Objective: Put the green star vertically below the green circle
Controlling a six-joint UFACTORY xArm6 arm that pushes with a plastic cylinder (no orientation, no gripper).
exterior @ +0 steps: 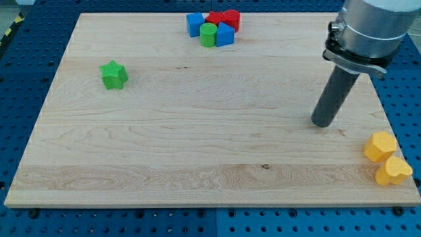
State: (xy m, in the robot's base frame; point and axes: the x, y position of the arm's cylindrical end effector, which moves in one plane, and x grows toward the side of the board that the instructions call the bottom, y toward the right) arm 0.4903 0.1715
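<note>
One pale wooden board (197,131) on blue pegboard (26,52); no hand, only my tip (321,123).

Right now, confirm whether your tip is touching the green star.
No: my tip rests at the view's right, far across bare board from the green star.

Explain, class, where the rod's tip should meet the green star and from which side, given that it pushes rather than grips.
There are no jaws, so my tip can only push. The green star sits at the view's left; the green circle is in the cluster at the view's top. The star must travel toward the view's right, so contact the middle of its left side, probably in a notch between points, approaching from the view's left.
</note>
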